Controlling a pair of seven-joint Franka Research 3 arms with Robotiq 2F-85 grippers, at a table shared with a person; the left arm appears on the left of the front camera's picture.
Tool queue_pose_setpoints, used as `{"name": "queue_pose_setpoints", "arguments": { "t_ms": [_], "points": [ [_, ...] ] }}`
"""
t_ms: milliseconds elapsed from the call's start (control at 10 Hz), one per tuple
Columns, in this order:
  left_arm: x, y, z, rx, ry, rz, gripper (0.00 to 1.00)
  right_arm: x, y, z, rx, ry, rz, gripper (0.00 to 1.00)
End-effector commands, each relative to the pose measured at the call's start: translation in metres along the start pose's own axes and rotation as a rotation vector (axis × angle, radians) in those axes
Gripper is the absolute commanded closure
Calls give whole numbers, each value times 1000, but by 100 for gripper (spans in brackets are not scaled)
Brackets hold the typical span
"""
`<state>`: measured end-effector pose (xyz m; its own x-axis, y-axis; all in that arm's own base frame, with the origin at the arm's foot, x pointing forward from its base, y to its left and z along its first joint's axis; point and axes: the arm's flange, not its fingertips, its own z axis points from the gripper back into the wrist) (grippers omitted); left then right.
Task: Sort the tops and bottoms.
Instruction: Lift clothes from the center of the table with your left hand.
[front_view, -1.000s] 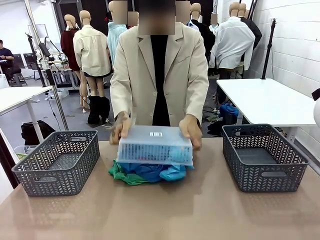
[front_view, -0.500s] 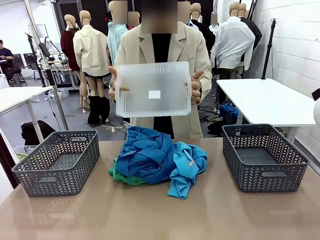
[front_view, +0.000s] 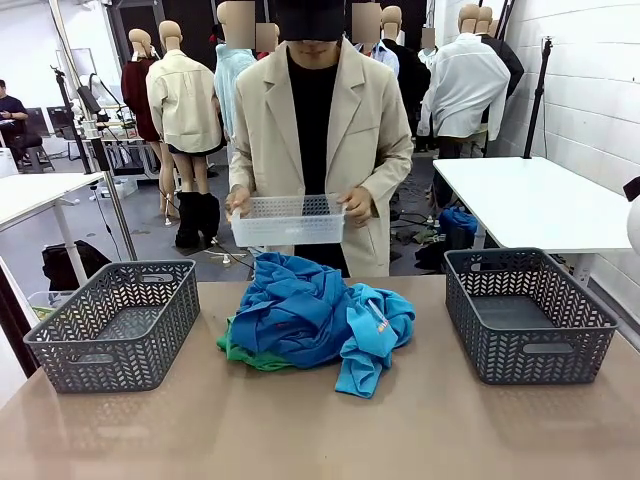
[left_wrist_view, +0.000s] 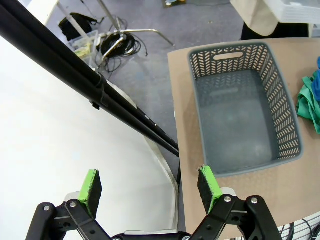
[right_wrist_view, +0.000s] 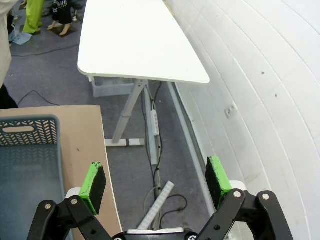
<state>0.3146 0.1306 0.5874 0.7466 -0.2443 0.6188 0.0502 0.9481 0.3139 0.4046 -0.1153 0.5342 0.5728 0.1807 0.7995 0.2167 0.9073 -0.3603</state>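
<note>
A heap of clothes lies in the middle of the table. The tops (front_view: 300, 312) are royal blue and sky blue and cover most of it. A green bottom (front_view: 250, 357) peeks out at the heap's lower left, and its edge (left_wrist_view: 311, 100) shows at the right of the left wrist view. My left gripper (left_wrist_view: 150, 182) is open, held off the table's left side beside the grey basket (left_wrist_view: 245, 107). My right gripper (right_wrist_view: 156, 180) is open, held over the floor past the table's right edge.
Two grey baskets stand on the table, one left (front_view: 115, 322) and one right (front_view: 528, 312). A person behind the table holds a translucent white basket (front_view: 288, 220) in both hands at waist height. A white table (right_wrist_view: 135, 42) stands to the right.
The person lifted the white basket off the clothes, leaving the heap spread on the table, then turned it upright and lowered it to waist height.
</note>
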Motion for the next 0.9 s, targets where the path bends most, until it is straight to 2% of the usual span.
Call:
{"name": "queue_pose_setpoints", "arguments": {
  "t_ms": [0,800],
  "points": [
    [-1,-1,-2,22,-5,12,0,0,1,0,0,9,9,0],
    [-1,-1,-2,22,-5,12,0,0,1,0,0,9,9,0]
  ]
}}
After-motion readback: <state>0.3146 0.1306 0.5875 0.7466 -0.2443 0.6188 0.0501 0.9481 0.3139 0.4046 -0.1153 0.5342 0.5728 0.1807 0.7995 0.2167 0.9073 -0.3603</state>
